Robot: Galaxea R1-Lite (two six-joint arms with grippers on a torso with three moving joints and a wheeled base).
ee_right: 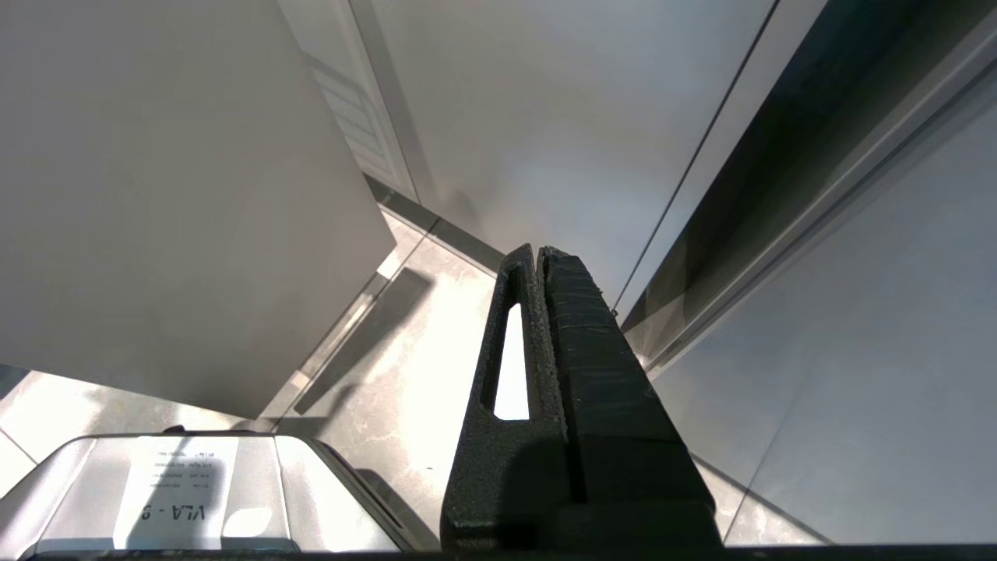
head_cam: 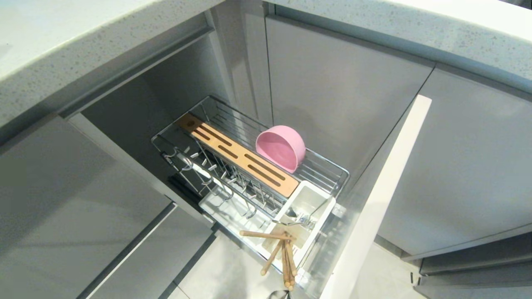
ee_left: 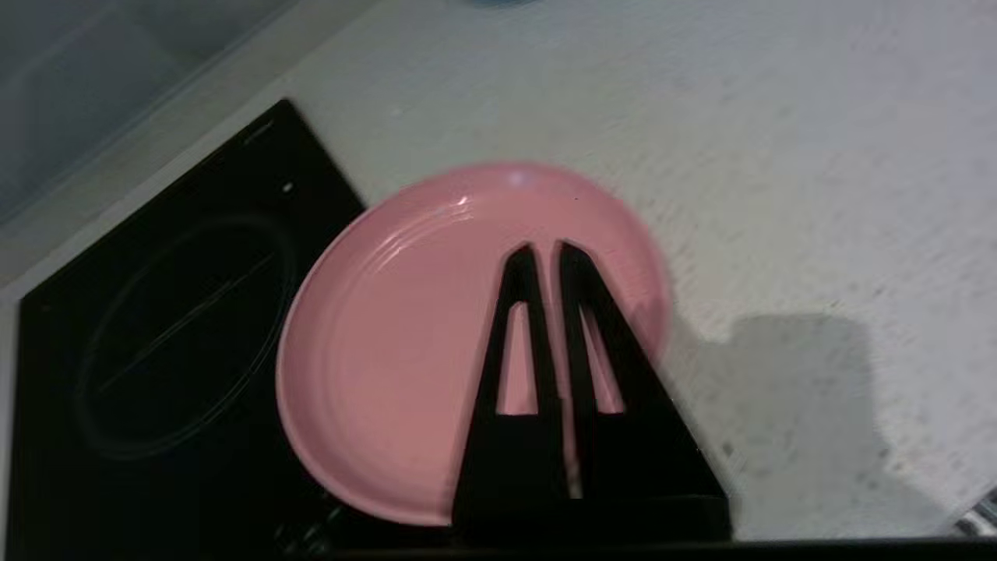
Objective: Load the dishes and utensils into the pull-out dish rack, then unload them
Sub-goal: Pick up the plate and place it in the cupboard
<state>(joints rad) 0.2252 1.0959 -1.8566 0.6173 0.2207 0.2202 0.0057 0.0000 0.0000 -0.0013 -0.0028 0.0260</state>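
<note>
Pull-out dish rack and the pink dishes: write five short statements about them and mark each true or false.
1. The pink bowl sits on its side in the pull-out dish rack. True.
2. The pink plate stands between the rack's prongs. False: it lies flat on the countertop, partly over the black cooktop.
3. The chopsticks stick out of the white utensil box at the rack's front end. True.
4. The left hand grips the plate. False: it is shut and empty above the plate.
5. The right hand holds the bowl. False: it is shut on nothing, over the floor.
</note>
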